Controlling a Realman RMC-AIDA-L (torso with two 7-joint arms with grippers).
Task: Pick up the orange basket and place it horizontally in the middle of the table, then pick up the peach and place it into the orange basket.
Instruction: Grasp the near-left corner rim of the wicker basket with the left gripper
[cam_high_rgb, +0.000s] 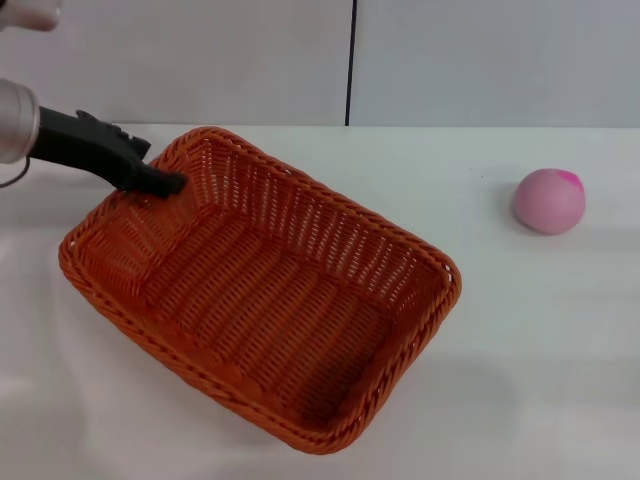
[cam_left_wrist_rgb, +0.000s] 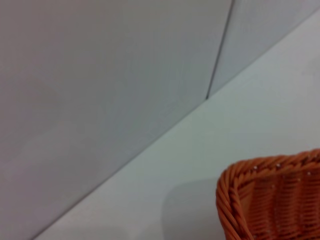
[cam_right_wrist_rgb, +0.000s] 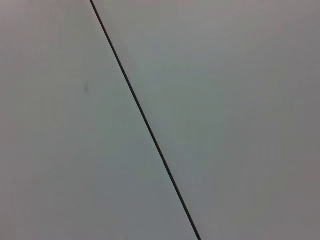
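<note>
The orange basket (cam_high_rgb: 260, 290) lies at a slant on the white table (cam_high_rgb: 560, 340), left of the middle, with its long side running from far left to near right. My left gripper (cam_high_rgb: 168, 183) reaches in from the left and is open at the braided rim at the basket's far left side. One corner of that rim (cam_left_wrist_rgb: 235, 195) shows in the left wrist view. The pink peach (cam_high_rgb: 549, 200) rests on the table at the far right, well apart from the basket. My right gripper is out of view.
A grey wall with a dark vertical seam (cam_high_rgb: 350, 60) stands behind the table. Bare tabletop lies between the basket and the peach and along the near right.
</note>
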